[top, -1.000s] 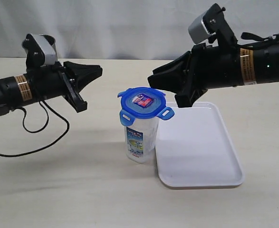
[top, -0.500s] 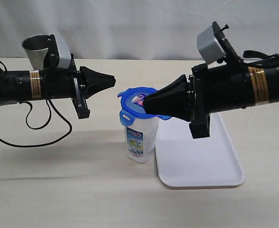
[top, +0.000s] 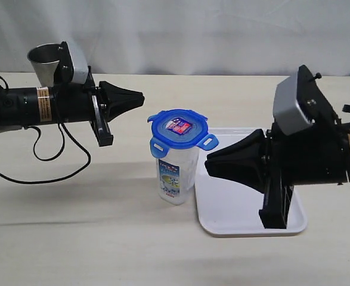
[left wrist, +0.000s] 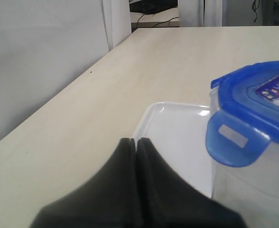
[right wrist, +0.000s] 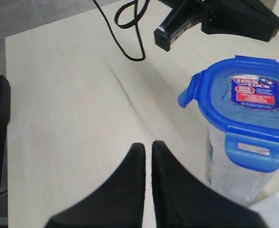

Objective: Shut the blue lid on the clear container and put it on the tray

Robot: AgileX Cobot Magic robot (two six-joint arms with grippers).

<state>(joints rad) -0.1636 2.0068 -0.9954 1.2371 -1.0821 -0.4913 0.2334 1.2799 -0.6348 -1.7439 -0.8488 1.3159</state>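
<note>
The clear container [top: 177,174] stands upright on the table, just left of the white tray [top: 246,202]. The blue lid [top: 179,128] sits on top of it, and its flaps [top: 209,142] stick outward. My left gripper [top: 140,96] is shut and empty; it hovers left of the lid at about lid height, apart from it. My right gripper [top: 209,161] is shut and empty, high over the tray, with its tips to the right of the container. The left wrist view shows the lid [left wrist: 255,92], the container [left wrist: 253,190] and the tray [left wrist: 172,133] beyond my left gripper [left wrist: 136,140]. The right wrist view shows the lid [right wrist: 244,102] beside my right gripper [right wrist: 148,144].
A tapered steel cup [top: 45,59] stands at the back left behind the left arm. A black cable [top: 61,164] loops on the table under that arm. The left arm [right wrist: 225,19] shows beyond the lid in the right wrist view.
My right gripper has pulled back to the right, now high over the tray. My left gripper swung toward the lid earlier and has held still since.
</note>
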